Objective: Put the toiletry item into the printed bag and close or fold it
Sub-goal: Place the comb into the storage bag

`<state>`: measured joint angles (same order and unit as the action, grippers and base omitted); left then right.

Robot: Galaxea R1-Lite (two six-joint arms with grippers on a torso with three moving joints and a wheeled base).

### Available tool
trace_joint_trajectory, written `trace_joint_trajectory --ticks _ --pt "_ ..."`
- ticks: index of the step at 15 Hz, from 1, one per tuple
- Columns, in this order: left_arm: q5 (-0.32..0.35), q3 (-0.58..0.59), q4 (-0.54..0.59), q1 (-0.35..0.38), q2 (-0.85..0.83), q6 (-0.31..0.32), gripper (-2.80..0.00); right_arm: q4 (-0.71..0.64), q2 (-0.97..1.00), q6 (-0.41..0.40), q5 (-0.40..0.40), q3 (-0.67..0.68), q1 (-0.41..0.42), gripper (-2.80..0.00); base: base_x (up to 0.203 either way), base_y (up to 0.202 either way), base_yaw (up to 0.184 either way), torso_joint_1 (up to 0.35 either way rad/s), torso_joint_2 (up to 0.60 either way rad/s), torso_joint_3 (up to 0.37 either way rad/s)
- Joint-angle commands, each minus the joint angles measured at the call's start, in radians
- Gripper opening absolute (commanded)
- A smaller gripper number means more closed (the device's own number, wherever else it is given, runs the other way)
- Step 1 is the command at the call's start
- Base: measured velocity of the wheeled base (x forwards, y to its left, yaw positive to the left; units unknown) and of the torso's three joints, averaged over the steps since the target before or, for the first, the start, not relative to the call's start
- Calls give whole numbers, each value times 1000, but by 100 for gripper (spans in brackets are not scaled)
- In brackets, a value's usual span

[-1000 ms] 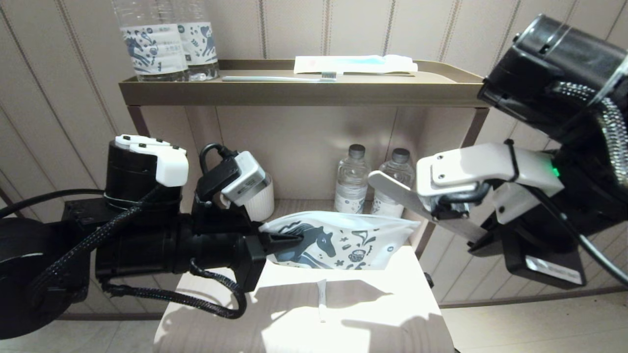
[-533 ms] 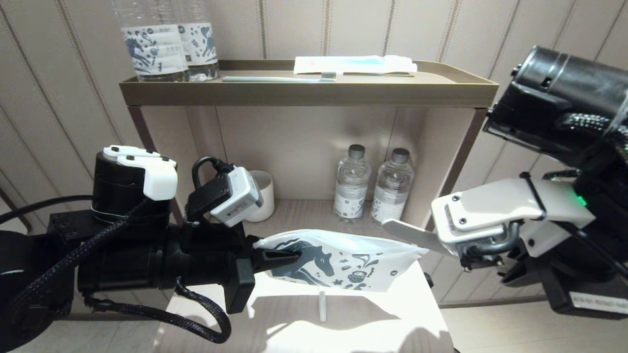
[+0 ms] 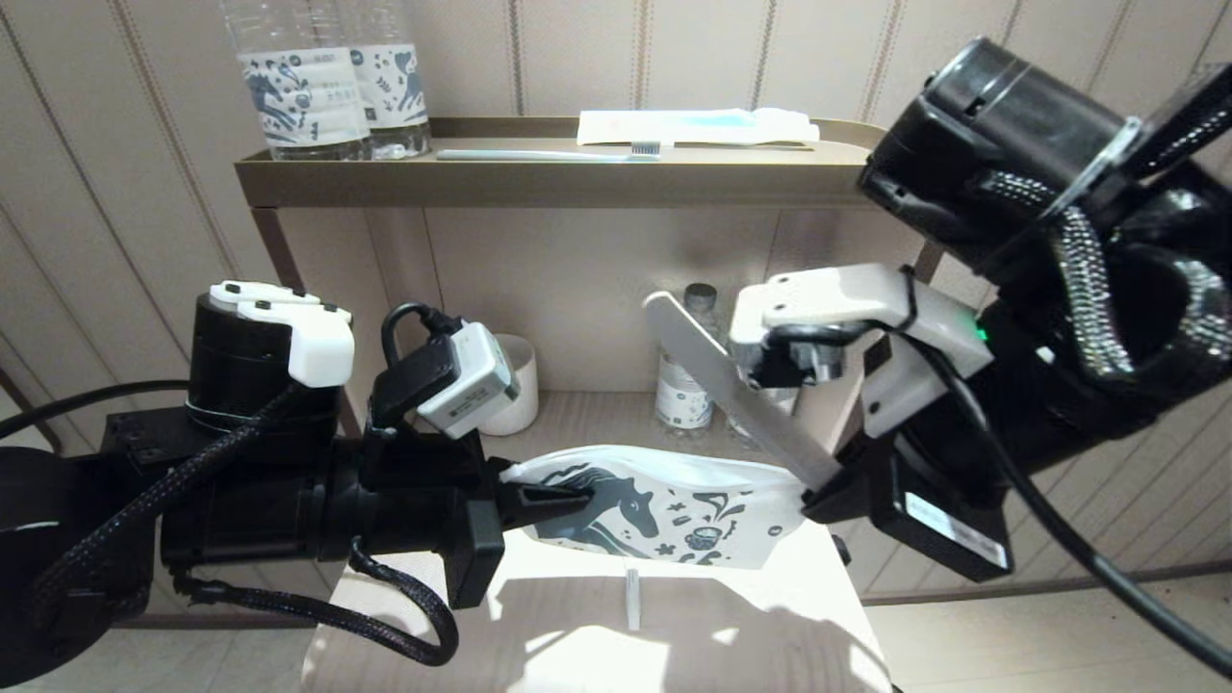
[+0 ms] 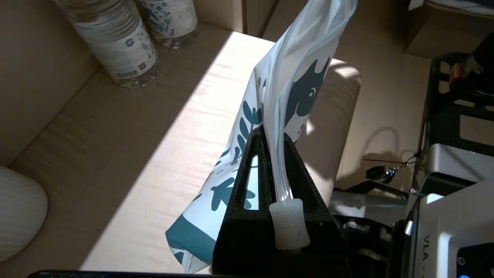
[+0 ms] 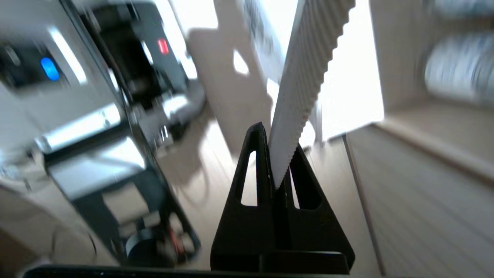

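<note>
At centre frame the printed bag [image 3: 674, 500] is held above the worktop [image 3: 597, 626] by the left gripper [image 3: 568, 498], while the toiletry item [image 3: 731, 395], clamped in the right gripper [image 3: 818, 491], must next be aimed into the bag's mouth.

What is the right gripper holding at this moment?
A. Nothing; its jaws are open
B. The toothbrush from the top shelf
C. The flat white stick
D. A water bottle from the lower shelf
C. The right gripper is shut on the flat white stick, which angles up away from the fingers, its lower end by the printed bag that the left gripper holds.
</note>
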<state>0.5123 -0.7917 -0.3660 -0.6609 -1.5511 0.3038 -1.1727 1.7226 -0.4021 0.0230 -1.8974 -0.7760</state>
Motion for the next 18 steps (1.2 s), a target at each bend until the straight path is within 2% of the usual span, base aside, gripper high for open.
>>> trace_joint_trajectory --ticks 1,3,7,10,18 --pt "3 0 -2 0 -6 1 -280 106 48 43 34 1 -4 -280 0 0 0 0 0 0" --pt "3 0 -2 0 -7 3 -280 212 84 86 61 14 -3 -280 0 0 0 0 0 0" --pt "3 2 -2 0 -20 5 -280 238 112 86 66 -22 4 -280 0 0 0 0 0 0" --pt "2 3 -2 0 -25 6 -280 321 97 71 67 -29 9 -280 0 0 0 0 0 0" --pt "0 0 -2 0 -29 6 -280 313 76 72 71 13 -3 -280 0 0 0 0 0 0"
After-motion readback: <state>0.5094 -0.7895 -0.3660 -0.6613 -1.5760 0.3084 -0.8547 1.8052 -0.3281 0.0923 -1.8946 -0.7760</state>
